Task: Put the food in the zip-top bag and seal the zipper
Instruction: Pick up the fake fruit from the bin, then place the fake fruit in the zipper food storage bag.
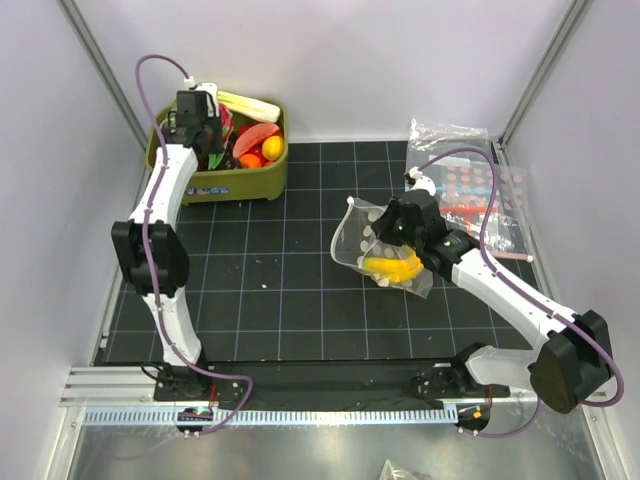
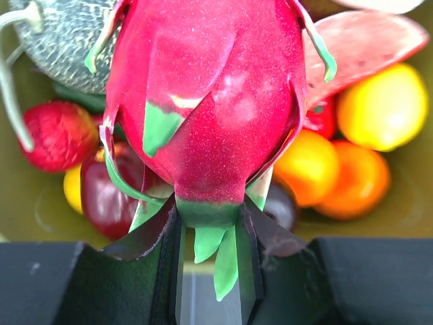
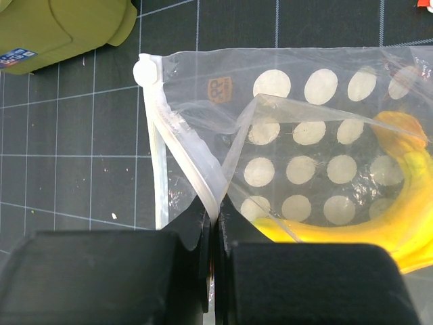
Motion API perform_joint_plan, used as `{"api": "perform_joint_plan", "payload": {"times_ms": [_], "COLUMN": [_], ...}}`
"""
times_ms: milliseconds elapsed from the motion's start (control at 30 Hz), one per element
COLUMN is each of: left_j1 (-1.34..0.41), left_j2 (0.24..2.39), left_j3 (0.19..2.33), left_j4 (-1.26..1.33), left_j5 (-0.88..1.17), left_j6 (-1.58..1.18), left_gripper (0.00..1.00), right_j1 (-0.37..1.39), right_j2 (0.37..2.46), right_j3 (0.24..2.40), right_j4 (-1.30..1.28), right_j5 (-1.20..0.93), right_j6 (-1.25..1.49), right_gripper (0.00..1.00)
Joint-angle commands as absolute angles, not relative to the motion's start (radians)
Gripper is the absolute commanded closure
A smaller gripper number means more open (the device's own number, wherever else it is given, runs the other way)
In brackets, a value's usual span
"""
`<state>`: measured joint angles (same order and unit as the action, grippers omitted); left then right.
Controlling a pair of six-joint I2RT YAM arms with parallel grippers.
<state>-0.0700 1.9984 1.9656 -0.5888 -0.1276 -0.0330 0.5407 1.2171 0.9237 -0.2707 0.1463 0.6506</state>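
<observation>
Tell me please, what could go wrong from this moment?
1. The left hand grips the dragon fruit only by its leafy end, so it may slip out on the way from the green bin.
2. The right hand pinches the zip-top bag at the zipper; the mouth looks folded and the banana already fills part, so the big fruit may not enter.

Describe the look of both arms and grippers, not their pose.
The left arm and right arm share white tubular links and bulky black joint housings. A purple cable loops along each. The left gripper and right gripper are matte black and blocky.
</observation>
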Motion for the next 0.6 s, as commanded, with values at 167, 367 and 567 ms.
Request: {"api": "perform_joint_plan", "payload": {"times_ms": [167, 367, 567], "left_j1": [-0.069, -0.074, -0.23], "left_j2": [1.777, 1.723, 1.615], "left_j3": [1.918, 1.855, 1.714], "left_j4": [-0.534, -0.569, -0.535], "left_j5": [0.148, 0.333, 0.376], "left_j6": [-0.328, -0.498, -0.528], "left_gripper": [1.0, 1.0, 1.0], "right_j1": [0.54, 0.54, 0.54], "right_j2": [1.193, 1.198, 1.204], "right_j3": [0.959, 0.96, 0.976], "right_j4": [-0.238, -0.233, -0.245], "right_j5": [0.164, 0.152, 0.158], "right_j6": [0.647, 0.643, 0.621], "right_gripper": [0.99, 0.99, 0.99]}}
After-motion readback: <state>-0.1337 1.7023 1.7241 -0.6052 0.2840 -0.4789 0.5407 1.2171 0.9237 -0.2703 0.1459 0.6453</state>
